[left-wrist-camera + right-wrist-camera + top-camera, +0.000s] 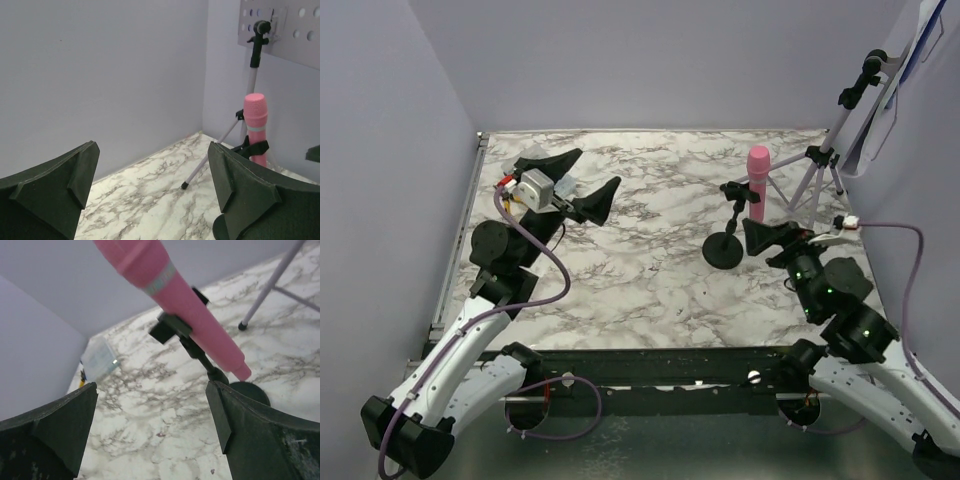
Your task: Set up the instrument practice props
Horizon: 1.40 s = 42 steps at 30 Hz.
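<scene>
The pink microphone (758, 178) sits tilted in the clip of the small black mic stand, whose round base (723, 250) rests on the table right of centre. The grey perforated music-stand desk (892, 75) stands on its silver tripod (818, 170) at the far right, with sheet-music pages (923, 35) on it. My right gripper (765, 238) is open and empty, just right of the mic stand base; in its wrist view (152, 430) the microphone (185, 305) is above and ahead. My left gripper (582, 182) is open and empty at the far left (150, 200).
A clear plastic box (100, 357) lies by the far left wall, with something orange and yellow (81, 375) beside it. Purple walls close the left, back and right. A tripod leg (210, 160) reaches onto the marble table (650, 270).
</scene>
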Each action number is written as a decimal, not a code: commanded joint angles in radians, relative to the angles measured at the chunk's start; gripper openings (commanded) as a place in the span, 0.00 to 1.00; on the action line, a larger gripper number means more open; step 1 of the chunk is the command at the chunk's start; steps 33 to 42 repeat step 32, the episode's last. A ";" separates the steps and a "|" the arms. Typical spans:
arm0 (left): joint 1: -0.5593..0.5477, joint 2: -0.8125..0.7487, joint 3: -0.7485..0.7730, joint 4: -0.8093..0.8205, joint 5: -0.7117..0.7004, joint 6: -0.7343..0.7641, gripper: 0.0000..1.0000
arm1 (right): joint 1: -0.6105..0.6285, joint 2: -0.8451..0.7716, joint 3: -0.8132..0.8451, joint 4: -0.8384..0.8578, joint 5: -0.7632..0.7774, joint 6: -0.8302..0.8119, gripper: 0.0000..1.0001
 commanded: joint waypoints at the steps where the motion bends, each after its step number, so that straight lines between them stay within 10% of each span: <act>1: -0.002 -0.036 -0.012 0.026 -0.163 -0.051 0.99 | 0.004 -0.003 0.230 -0.247 0.023 -0.075 1.00; 9: 0.086 -0.129 -0.066 0.135 -0.112 -0.134 0.99 | 0.004 -0.070 0.449 -0.191 -0.100 -0.167 1.00; 42: 0.135 -0.158 -0.131 0.256 -0.011 -0.163 0.99 | 0.003 -0.221 0.266 0.123 -0.204 -0.194 1.00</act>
